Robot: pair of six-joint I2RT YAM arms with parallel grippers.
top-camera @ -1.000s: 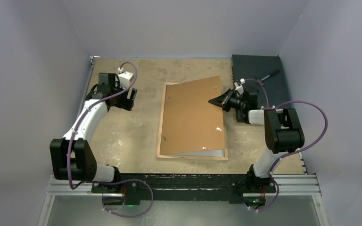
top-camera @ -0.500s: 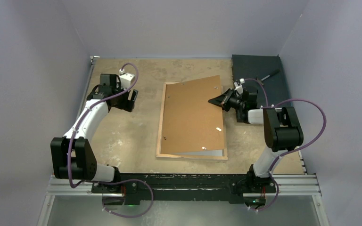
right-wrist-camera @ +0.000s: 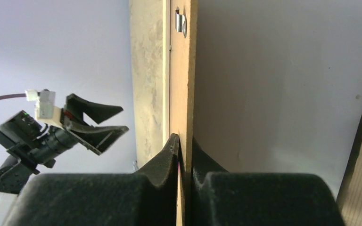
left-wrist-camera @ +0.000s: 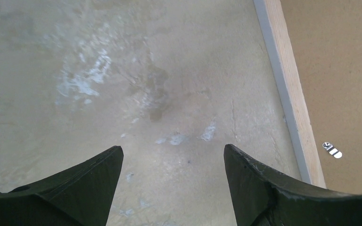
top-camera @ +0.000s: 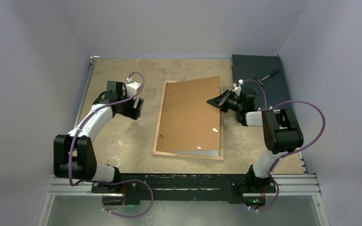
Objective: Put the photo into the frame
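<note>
Of the photo (top-camera: pixel 207 151) only a pale strip shows past the near end of the backing board (top-camera: pixel 191 115), which covers the rest from above; its printed side I cannot see in any view; the frame (top-camera: pixel 158 125) lies back up, so its front rim is hidden against the tabletop (top-camera: pixel 122 136); in my left wrist view the frame runs off the right edge, and my left fingers (left-wrist-camera: pixel 89 188) are cut off at the bottom, tips alone showing; in my right wrist view my right fingers (right-wrist-camera: pixel 165 155), pinched on the board's edge, hide the spot where they bite, and the board runs out past the top; on the black slab (top-camera: pixel 252 66) lies a dark thing (top-camera: pixel 267 76) too small to name; the clips (top-camera: pixel 215 128) on the board are mere specks from above.
</note>
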